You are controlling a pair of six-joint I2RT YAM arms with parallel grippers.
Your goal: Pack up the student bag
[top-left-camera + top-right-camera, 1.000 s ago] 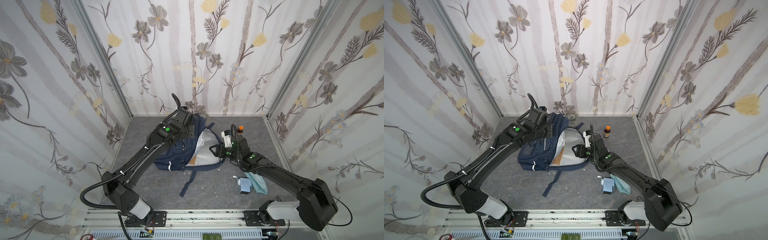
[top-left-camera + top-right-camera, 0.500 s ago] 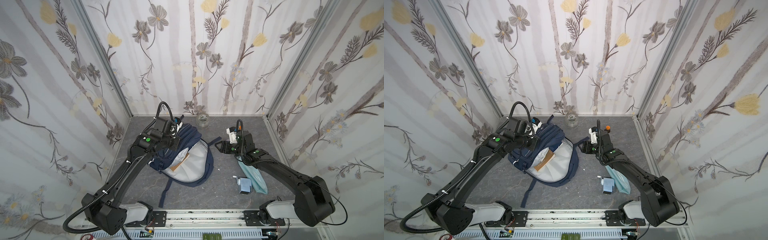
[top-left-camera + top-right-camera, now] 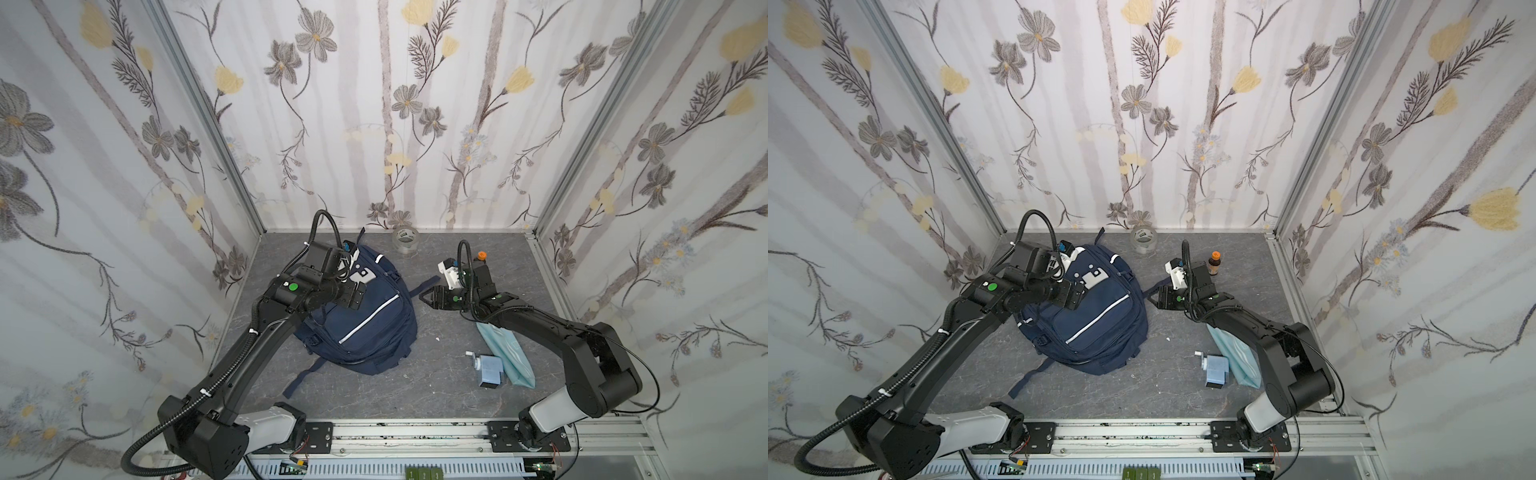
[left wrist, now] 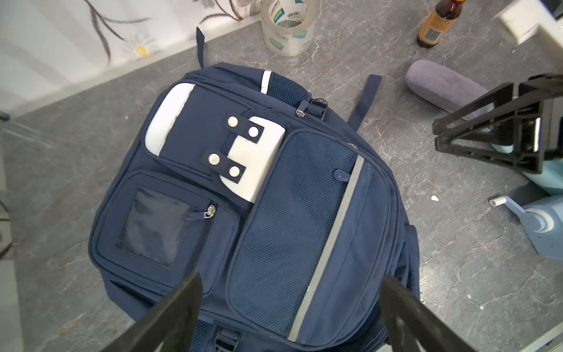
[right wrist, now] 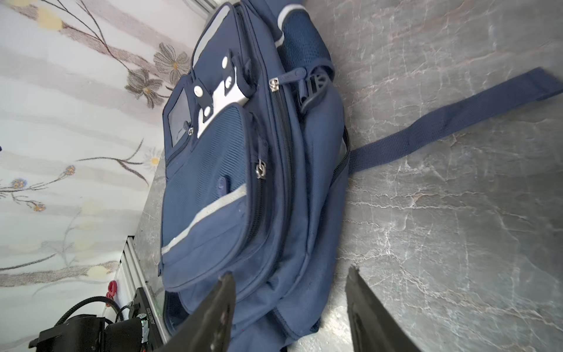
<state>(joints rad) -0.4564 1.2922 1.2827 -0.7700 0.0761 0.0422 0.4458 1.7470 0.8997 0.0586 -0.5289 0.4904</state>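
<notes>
Shows the student bag (image 3: 365, 320) lying front-up on the grey tabletop (image 3: 415, 386), its top end just in front of the tape roll (image 3: 405, 240), with the left gripper (image 4: 292, 277) spread wide and empty over the bag's front and the right gripper (image 5: 291, 272) partly open, empty, just beside the bag's right edge.

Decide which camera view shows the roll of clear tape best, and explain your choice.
The left wrist view: the tape roll is close and large, with the print on its core visible. In both top views it is only a small clear ring by the back wall. The right wrist view does not show it.
</notes>
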